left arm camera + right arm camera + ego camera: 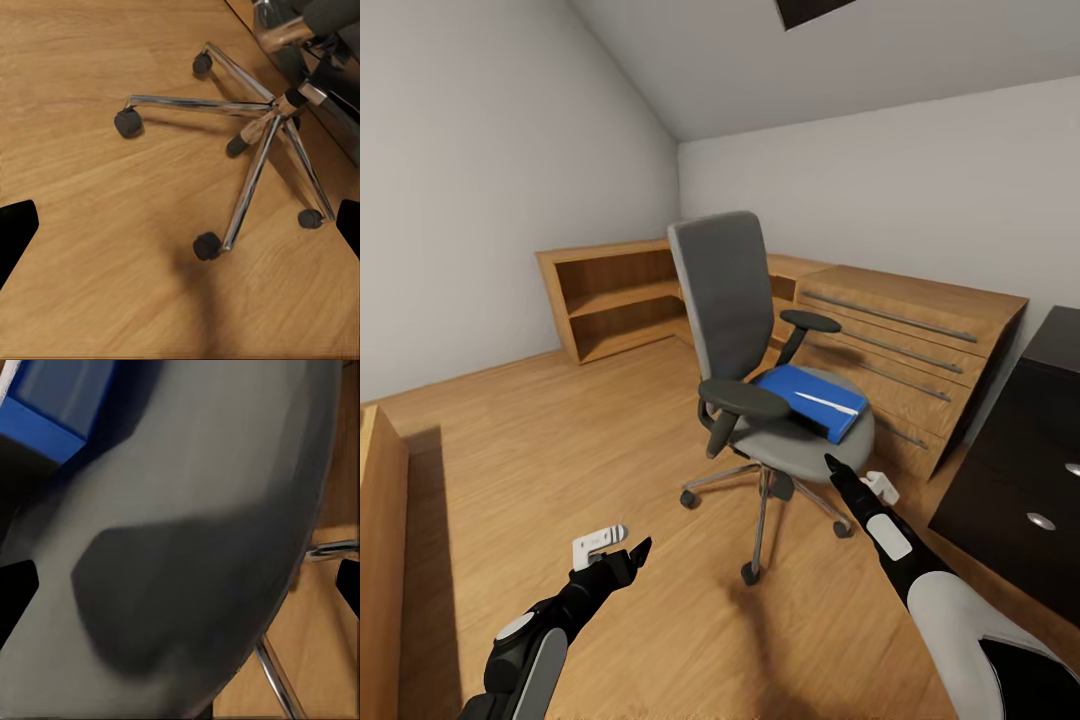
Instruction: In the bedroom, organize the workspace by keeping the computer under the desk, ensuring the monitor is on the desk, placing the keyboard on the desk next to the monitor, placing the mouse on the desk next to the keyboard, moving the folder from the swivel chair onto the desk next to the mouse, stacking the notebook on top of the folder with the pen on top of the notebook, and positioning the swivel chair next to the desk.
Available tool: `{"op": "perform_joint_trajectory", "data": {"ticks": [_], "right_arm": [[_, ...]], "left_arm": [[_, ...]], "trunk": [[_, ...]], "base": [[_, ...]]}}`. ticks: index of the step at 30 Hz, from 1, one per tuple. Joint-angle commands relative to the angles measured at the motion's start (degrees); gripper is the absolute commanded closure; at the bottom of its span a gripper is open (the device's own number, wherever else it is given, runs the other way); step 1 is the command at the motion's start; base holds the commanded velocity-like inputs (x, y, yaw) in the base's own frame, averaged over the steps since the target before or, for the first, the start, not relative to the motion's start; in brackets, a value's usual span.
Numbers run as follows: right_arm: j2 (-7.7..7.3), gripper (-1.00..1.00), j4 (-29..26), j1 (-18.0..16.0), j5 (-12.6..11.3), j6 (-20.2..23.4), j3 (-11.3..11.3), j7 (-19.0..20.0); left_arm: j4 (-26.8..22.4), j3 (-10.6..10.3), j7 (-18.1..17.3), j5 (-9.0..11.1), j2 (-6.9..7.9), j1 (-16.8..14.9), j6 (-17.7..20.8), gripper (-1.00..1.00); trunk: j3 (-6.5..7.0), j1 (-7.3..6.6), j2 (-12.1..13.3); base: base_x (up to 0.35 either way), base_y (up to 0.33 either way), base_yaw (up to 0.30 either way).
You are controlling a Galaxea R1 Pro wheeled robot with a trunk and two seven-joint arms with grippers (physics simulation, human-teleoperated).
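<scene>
The left gripper [625,555] hangs low over bare floor [560,440], its jaws spread and nothing between them. In its wrist view the fingertips [16,225] sit at the two edges of the frame, and past them lies the chair's chrome base [255,142] with its casters, so this arm points at the legs, not the seat.

The right gripper [838,472] is the nearer one to the job. It hovers just at the front edge of the chair [745,350] seat, released and empty; its wrist view looks down on the grey cushion with the dark fingertips [19,585] wide apart on either side. The folder [810,400] lies flat on the seat just beyond this gripper and slightly toward the left arm's side, close to the chair's near armrest. Its long axis runs slantwise across the seat, with the near corner lying on the cushion toward the gripper. A thin white strip runs along its top face; I cannot tell what it is.

I judge the right arm should take it, reaching forward over the seat edge to that near corner.

Off to the right gripper's outer side stands the dark desk [1040,450] with its drawers, close enough to carry the folder across.
</scene>
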Motion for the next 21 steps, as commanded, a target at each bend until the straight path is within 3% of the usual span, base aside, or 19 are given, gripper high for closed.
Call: {"op": "perform_joint_trajectory", "data": {"ticks": [1, 21], "right_arm": [[0.01, -1.0, 2.9, 0.0, -0.4, -0.1, 0.3, 0.3], [0.01, -1.0, 3.0, 0.0, -0.4, -0.1, 0.3, 0.4]], "left_arm": [[-0.1, 0.1, 0.0, 0.3, -0.04, 0.0, 0.4, -1.0], [-0.1, 0.1, -0.1, 0.4, -0.09, 0.0, 0.4, -1.0]], "trunk": [[-0.06, -0.02, 0.0], [-0.06, -0.02, 0.0]], "base": [[-0.079, 0.0, 0.0], [-0.006, 0.0, 0.0]]}}
